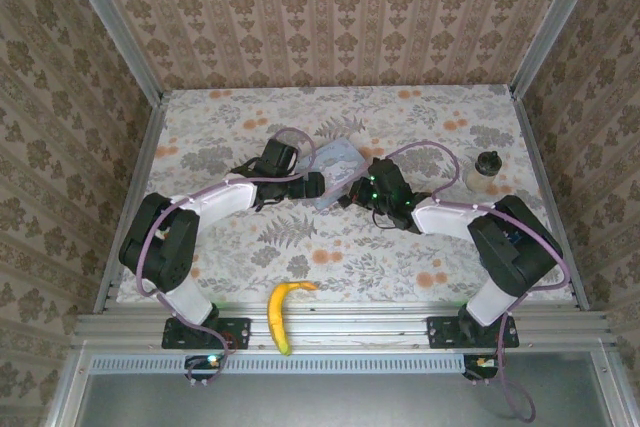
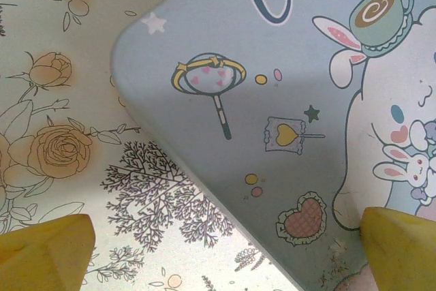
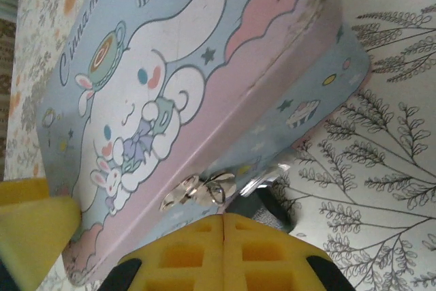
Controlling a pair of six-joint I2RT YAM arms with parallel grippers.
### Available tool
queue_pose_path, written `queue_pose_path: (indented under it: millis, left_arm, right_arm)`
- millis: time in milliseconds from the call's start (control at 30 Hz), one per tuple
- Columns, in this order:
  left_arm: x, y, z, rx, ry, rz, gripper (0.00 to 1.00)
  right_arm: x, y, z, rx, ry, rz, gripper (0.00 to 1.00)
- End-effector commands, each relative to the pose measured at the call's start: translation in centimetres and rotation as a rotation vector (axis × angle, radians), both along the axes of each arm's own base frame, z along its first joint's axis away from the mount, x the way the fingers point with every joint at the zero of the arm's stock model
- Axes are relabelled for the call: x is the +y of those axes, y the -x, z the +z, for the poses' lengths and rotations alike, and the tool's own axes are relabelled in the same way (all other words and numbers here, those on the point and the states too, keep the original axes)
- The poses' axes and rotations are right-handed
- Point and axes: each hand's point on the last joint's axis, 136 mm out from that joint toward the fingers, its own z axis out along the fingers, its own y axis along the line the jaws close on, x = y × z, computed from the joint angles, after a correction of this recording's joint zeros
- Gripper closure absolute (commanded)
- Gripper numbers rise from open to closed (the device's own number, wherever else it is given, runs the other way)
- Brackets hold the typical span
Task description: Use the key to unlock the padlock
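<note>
The padlock [image 3: 275, 204] is a small dark block with a silvery shackle [image 3: 267, 178]. It lies on the table against the front edge of the pale blue cartoon tin [image 3: 204, 52], beside a shiny metal clasp [image 3: 197, 192]. My right gripper [image 3: 223, 226] is shut just short of the clasp and the padlock, its yellow pads pressed together with nothing visible between them. I cannot make out the key; it is hidden. My left gripper [image 2: 225, 257] stands wide open over a corner of the tin [image 2: 272, 100], one finger above the table and the other above the lid.
The tin [image 1: 338, 169] sits mid-table with both grippers at its near side, the left gripper [image 1: 316, 185] and the right gripper [image 1: 352, 194]. A dark-lidded jar [image 1: 487, 171] stands at the right. A banana [image 1: 283, 313] lies on the front rail. Patterned walls enclose the table.
</note>
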Motion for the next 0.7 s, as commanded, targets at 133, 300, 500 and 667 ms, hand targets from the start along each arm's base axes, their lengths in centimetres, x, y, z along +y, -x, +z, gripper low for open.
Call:
queue_pose_path:
  millis: [133,300,500,667]
  left_arm:
    - [3.4,3.0,-4.7,0.153,-0.149,0.035,0.00]
    - [3.2,2.8,-4.5,0.148,-0.138,0.036,0.00]
    - [2.9,2.5,-3.9,0.138,-0.124,0.041,0.00]
    - [2.7,2.3,-4.1,0.139,-0.111,0.050,0.00]
  right_arm:
    - [-0.2,-0.8,0.5,-0.017,0.055,-0.028,0.92]
    - [-1.9,1.0,0.2,0.018,0.151,-0.042,0.87]
    - [-2.8,3.2,-1.0,0.114,0.315,-0.038,0.74]
    - [-1.9,3.9,-1.5,0.146,0.466,-0.007,0.52]
